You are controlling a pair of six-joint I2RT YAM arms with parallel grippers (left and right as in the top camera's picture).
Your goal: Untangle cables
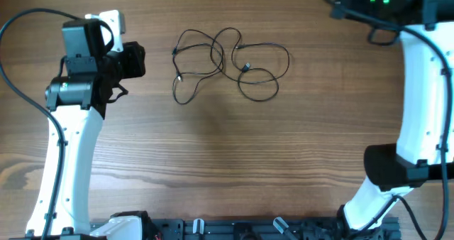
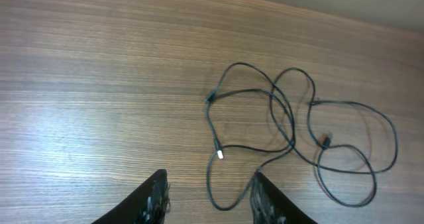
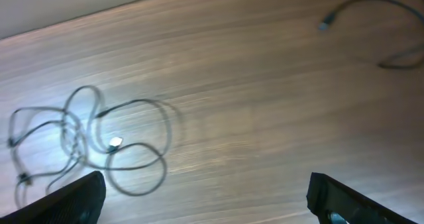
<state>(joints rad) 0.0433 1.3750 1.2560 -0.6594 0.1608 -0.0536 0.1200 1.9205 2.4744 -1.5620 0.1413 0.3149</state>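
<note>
Some of the cables point(image 1: 230, 64) lie in one loose tangle on the counter point(image 1: 234, 155), just beside the left gripper point(image 1: 135, 61). The tangle's long axis runs sideways away from that gripper, and a pale plug end point(image 2: 220, 154) lies nearest it. Its fingers point(image 2: 156, 197) stand apart, holding nothing. The right gripper point(image 3: 207, 181), well beyond the tangle from the left gripper, is spread wide and empty.

Left claw point(image 2: 210, 182) half parted, right claw point(image 3: 207, 181) spread wide

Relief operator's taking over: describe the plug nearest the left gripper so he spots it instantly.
On the table, find the tangle of thin black cables ahead of the left gripper. The plug lies at the tangle's gripper-side edge, pale tip showing; the other plug sits among the loops on the far side.
</note>
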